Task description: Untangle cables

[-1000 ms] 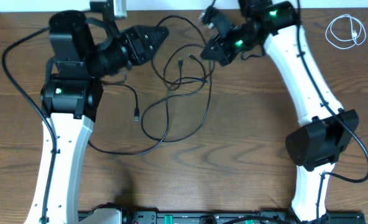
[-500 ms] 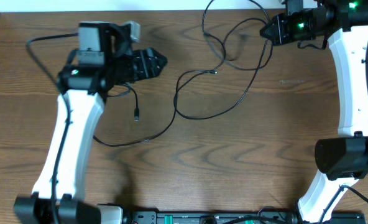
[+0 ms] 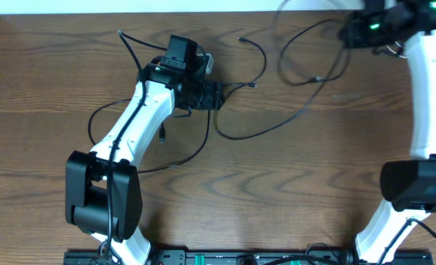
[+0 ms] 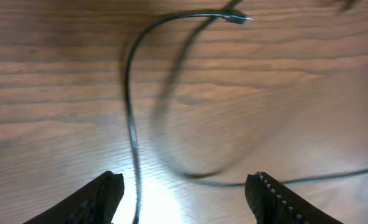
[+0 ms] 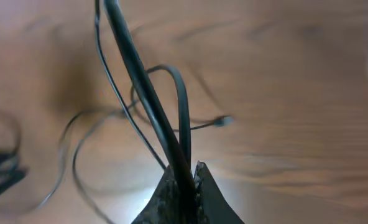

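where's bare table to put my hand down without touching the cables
Roomiest: the table's near half, below the cables, between the left arm and right arm. The far-left corner is bare too. Crowded: the far middle, where loops run from the open left gripper to the right gripper, shut on one.

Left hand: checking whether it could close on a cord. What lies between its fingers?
In the left wrist view, one thin black cable runs between the open left hand's fingers, close to one finger; another curves across to the other finger.
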### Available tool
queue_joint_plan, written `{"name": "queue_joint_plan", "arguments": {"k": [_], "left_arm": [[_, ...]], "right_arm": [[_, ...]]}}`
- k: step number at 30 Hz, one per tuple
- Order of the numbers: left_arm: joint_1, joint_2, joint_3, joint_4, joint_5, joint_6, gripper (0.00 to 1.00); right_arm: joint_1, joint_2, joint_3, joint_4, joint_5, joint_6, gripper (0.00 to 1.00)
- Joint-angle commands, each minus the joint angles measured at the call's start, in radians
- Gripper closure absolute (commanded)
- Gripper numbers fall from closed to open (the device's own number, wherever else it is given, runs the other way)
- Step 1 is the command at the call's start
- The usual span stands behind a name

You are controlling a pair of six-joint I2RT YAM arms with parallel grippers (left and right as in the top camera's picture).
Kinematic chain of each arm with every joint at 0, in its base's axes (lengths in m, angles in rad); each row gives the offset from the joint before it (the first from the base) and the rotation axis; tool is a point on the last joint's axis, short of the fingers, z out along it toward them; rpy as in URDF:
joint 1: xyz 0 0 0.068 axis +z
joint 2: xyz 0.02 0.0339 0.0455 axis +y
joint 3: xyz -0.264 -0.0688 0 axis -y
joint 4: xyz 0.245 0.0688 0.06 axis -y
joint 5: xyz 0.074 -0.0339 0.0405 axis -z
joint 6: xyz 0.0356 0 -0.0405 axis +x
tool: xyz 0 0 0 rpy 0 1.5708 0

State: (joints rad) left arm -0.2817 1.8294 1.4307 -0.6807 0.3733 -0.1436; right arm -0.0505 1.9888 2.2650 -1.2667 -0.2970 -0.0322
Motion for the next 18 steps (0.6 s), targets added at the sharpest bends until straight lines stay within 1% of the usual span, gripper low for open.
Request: {"name": "queue_joint_plan", "arguments": {"k": [1,4,10,16,18], "left_arm": [[0.002,-0.002,-0.006,0.001,-0.073,0.012,0.32],[0.002,-0.002,-0.006,0.001,-0.072,0.012,0.32],[0.002,-0.002,-0.006,0.001,-0.073,0.012,0.32],[0.002,-0.002,-0.006,0.008,-0.072,0.012,0.32],[0.002,-0.002,-0.006,0.007,-0.072,0.012,0.32]], "right_arm": [[-0.126,-0.043,0.148,0.037,0.084,0.029,0.99],[-0.211,-0.044,0.257,0.063,0.142,0.037,0.99],[-0.358,-0.044,0.426,0.105,0.338,0.035,0.99],[-0.449,-0.039,0.446,0.13,0.445,0.032,0.99],[-0.481,-0.03,0.434,0.135,0.489,0.063,0.99]]}}
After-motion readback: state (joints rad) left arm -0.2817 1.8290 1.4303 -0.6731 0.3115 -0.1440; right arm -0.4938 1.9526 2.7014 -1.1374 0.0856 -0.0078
